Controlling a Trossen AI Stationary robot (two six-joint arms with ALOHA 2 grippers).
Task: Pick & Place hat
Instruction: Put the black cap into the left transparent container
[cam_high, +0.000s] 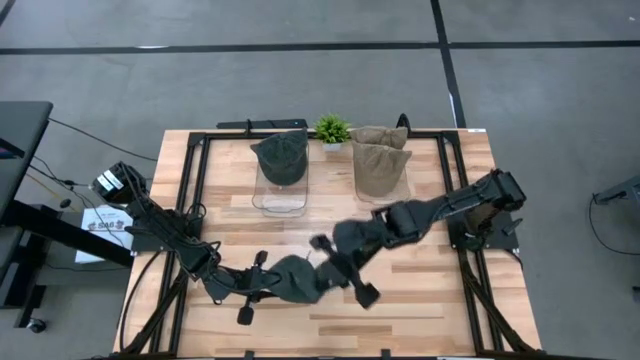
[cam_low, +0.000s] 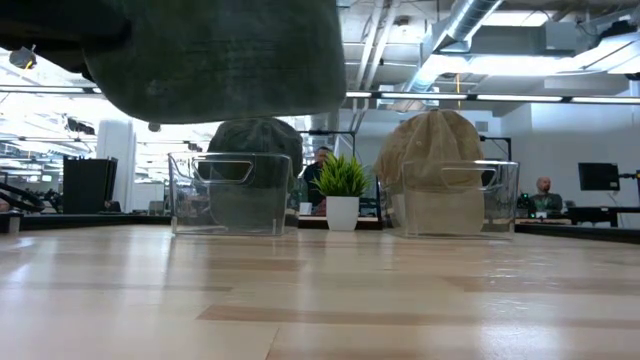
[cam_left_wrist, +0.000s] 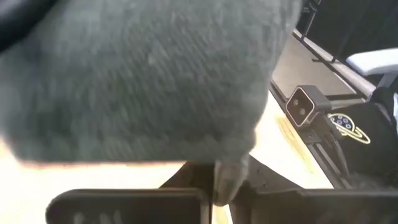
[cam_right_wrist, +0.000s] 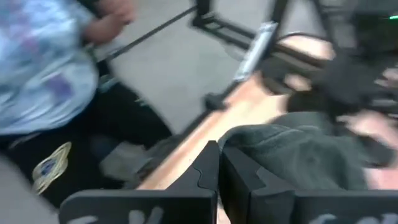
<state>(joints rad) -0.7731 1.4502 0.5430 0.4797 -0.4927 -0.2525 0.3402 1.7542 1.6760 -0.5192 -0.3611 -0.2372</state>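
Aloft, dark green-grey cloth hat (cam_high: 297, 277), left hand (cam_high: 262, 283) clamped on it.

Both arms reach inward well above the table; left claw (cam_high: 262, 283) clamped, right claw (cam_high: 340, 272) closed, the two near each other.

Even, bright light comes from the ceiling lamps (cam_low: 470, 97) above the surface (cam_low: 320, 300); both wrist views are blurred by motion.
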